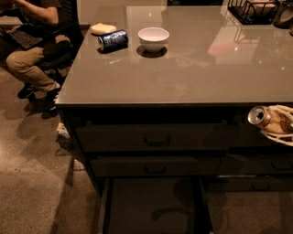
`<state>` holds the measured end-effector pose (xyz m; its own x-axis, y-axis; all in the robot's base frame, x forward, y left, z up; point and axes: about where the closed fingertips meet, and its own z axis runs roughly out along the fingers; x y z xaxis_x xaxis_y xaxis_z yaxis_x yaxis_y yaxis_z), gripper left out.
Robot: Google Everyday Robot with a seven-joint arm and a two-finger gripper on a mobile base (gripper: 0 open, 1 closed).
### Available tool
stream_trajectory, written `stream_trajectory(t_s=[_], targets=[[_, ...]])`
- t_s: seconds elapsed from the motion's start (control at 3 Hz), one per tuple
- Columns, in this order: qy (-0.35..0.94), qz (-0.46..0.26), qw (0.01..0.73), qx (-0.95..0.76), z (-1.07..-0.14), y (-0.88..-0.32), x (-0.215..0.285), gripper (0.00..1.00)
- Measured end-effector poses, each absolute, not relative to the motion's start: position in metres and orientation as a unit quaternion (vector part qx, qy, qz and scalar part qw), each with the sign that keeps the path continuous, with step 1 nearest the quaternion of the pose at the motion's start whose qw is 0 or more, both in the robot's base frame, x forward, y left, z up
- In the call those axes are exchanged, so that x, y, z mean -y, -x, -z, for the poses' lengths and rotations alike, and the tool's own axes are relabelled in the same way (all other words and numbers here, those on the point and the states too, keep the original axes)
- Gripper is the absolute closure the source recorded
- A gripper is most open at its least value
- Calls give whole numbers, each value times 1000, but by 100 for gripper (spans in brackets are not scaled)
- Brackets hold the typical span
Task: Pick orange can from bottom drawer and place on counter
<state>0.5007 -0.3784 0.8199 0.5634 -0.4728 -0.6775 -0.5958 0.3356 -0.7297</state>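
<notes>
At the right edge of the camera view my gripper [277,124] is shut on the orange can [262,118], which lies tilted with its silver end facing left. It hangs in front of the cabinet, just below the counter [183,68] front edge. The bottom drawer [153,205] is pulled open below, its flat floor bare with only a shadow on it.
On the counter's far left stand a white bowl [153,38], a blue can [113,39] on its side and a pale yellow object [102,28]. A black wire rack [254,10] sits at the back right. A seated person [34,41] with a laptop is left of the counter.
</notes>
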Motion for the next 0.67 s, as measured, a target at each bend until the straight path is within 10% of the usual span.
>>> stream_trajectory(t_s=[0.67], targets=[[633, -52, 660, -400, -901, -539, 364, 100]])
